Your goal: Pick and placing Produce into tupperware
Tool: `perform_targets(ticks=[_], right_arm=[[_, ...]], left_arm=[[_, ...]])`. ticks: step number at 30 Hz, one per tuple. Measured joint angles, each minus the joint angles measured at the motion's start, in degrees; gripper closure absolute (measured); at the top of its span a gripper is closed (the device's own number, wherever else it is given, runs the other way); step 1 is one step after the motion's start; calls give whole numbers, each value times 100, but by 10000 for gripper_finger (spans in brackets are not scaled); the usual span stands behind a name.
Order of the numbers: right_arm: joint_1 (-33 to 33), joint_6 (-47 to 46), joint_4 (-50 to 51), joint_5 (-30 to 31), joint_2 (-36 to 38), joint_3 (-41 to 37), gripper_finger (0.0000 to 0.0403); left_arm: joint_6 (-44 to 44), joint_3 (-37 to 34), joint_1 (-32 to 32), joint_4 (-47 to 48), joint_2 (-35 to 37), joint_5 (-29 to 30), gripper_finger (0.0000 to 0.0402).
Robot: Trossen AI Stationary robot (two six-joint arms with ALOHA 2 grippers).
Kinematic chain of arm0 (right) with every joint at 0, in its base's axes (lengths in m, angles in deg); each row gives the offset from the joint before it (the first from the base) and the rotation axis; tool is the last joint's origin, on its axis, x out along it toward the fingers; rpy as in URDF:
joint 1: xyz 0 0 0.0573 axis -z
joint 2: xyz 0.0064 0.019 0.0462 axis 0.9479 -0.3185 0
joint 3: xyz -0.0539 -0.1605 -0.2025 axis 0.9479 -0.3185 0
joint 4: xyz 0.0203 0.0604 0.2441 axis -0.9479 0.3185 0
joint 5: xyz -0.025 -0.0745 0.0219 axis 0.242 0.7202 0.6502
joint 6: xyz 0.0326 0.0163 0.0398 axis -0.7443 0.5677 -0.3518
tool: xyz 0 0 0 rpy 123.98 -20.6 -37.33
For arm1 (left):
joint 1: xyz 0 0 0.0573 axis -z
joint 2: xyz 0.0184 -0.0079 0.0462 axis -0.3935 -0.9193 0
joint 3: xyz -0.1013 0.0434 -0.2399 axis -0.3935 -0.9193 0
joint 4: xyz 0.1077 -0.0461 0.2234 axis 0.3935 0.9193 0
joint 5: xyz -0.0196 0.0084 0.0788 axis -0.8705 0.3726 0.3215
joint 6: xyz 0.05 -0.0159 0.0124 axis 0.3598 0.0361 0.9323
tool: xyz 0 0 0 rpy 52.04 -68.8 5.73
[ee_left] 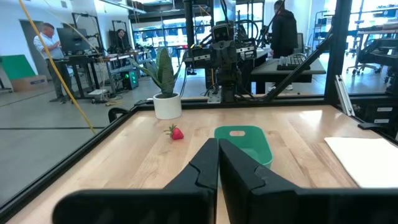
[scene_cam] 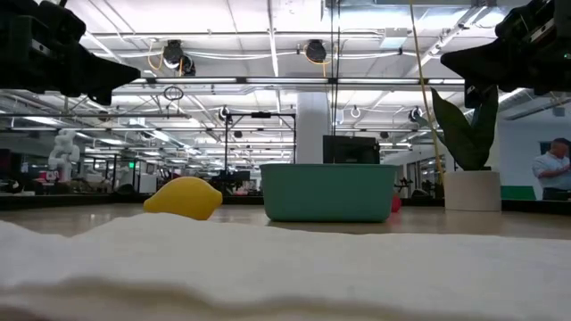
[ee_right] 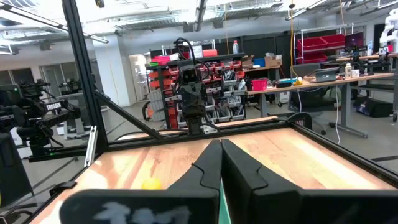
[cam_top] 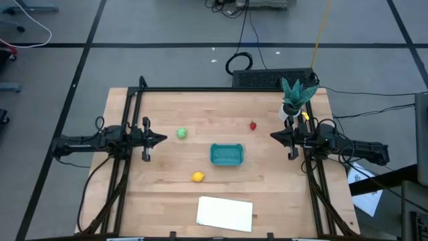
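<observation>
The teal tupperware sits on its base near the table's middle, also in the low view and the left wrist view. A light-green ball lies to its far left, a red strawberry to its far right, a yellow lemon to its near left. My left gripper hangs shut at the table's left side. My right gripper hangs shut at the right side. Both are above the table and hold nothing.
A flat white sheet lies by the near edge, filling the low view's foreground. A potted plant stands at the far right corner. A black frame rims the table. People stand in the room beyond.
</observation>
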Motion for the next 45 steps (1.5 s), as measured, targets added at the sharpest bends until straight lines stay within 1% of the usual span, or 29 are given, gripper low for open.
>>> perform_targets(ticks=[36, 45], right_arm=[[0, -1, -1, 0, -1, -1, 403], [-1, 0, -1, 0, 0, 0, 403]], left_arm=[[-24, 0, 2, -7, 0, -4, 385], [-50, 0, 1, -173, 0, -19, 385]])
